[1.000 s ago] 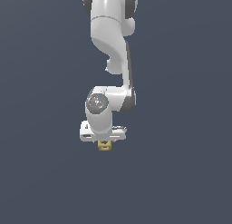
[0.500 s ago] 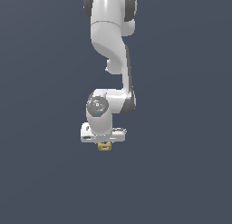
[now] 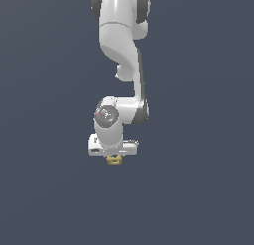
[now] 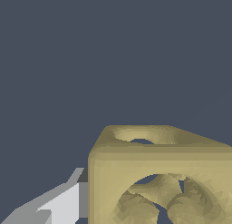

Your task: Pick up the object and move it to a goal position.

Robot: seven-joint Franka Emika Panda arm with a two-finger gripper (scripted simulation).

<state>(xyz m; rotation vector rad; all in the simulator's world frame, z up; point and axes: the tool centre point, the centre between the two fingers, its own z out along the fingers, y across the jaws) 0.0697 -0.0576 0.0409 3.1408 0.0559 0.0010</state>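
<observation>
The object (image 3: 114, 160), a small mustard-yellow cube with round holes, hangs just under the white gripper (image 3: 114, 156) in the exterior view, below the middle of the picture. The gripper points downward and is shut on the cube. Its fingers are mostly hidden behind the hand and the cube. In the wrist view the object (image 4: 163, 177) fills the picture's lower right, very close to the camera, and one light grey finger (image 4: 59, 205) lies against its side. The other finger is out of the picture.
The white arm (image 3: 121, 45) comes down from the top of the exterior view to the wrist (image 3: 110, 117). Behind it there is only a plain dark blue-grey surface (image 3: 198, 189), with no other objects or edges showing.
The upper links of the arm have shifted slightly. The gripper and the cube held in it stay at almost the same spot.
</observation>
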